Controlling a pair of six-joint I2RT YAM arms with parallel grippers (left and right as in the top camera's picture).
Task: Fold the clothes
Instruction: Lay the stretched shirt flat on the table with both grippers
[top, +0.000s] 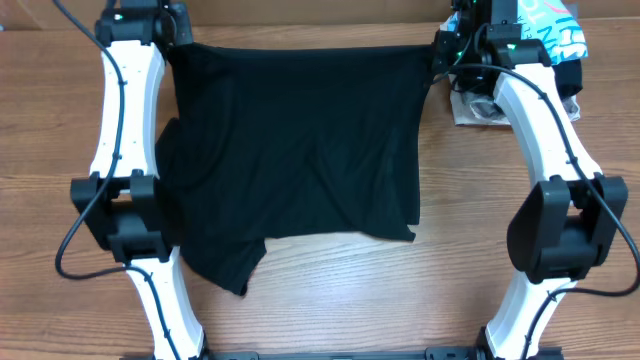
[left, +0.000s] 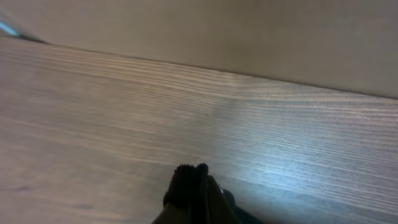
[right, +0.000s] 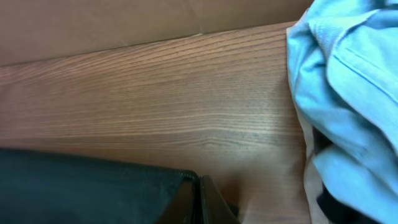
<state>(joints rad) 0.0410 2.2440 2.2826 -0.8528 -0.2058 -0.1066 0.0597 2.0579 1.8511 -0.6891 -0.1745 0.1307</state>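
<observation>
Black shirt's far edge held up off table (top: 330, 295), L gripper (left: 194, 175) & R gripper (right: 198, 188) each pinching a far corner.

left gripper (left: 198, 190) clamped, right gripper (right: 199, 198) clamped, arms extended

Table: we see a brown wood-grain table (top: 330, 300).
Shirt: we find a black shirt (top: 300, 150) spread across its middle.
Tee: a crumpled light blue tee (top: 552, 30) lies just past the shirt's far right corner.
</observation>
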